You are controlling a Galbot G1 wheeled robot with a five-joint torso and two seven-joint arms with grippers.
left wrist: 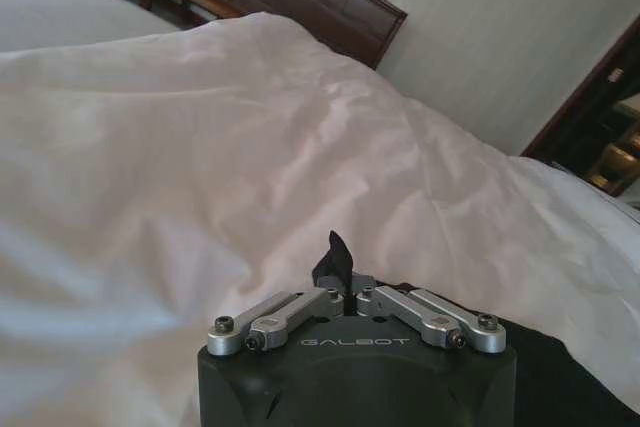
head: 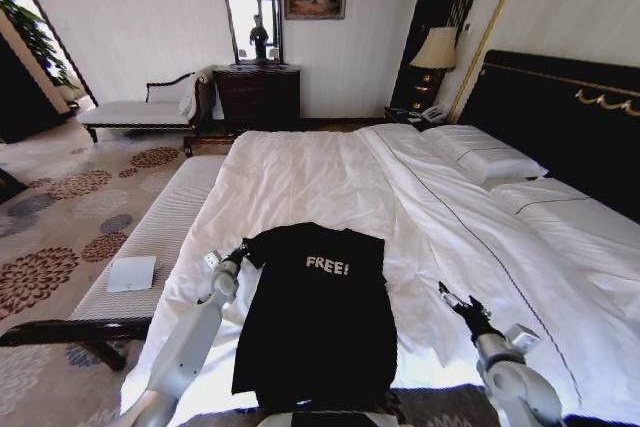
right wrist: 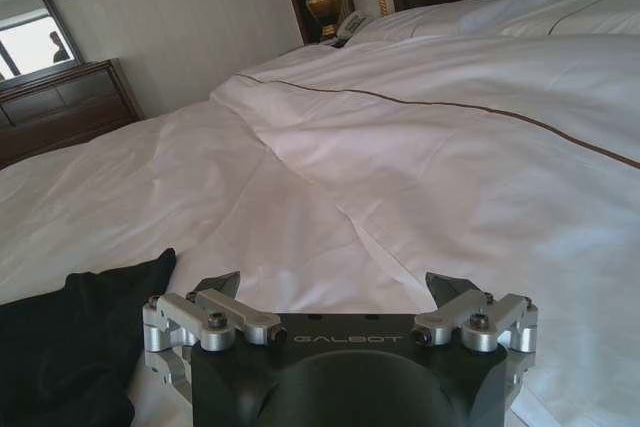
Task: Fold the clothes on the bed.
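The clothes, one black T-shirt (head: 315, 312) with white "FREE!" lettering, lie flat with the lettering up at the near end of the bed (head: 300, 172). My left gripper (head: 238, 253) sits at the shirt's left sleeve. In the left wrist view this gripper (left wrist: 345, 292) is shut, with a peak of black fabric (left wrist: 338, 257) pinched between its fingers. My right gripper (head: 449, 296) rests over the white duvet to the right of the shirt, apart from it. The right wrist view shows it (right wrist: 332, 289) wide open and holding nothing, with the shirt's edge (right wrist: 70, 337) off to one side.
A white-cushioned bench (head: 160, 222) runs along the bed's left side and carries a small white flat box-like object. Pillows (head: 490, 159) and a black headboard (head: 560, 112) are at the right. A chaise (head: 140, 112), dresser (head: 258, 97) and lamp (head: 436, 49) stand by the far wall.
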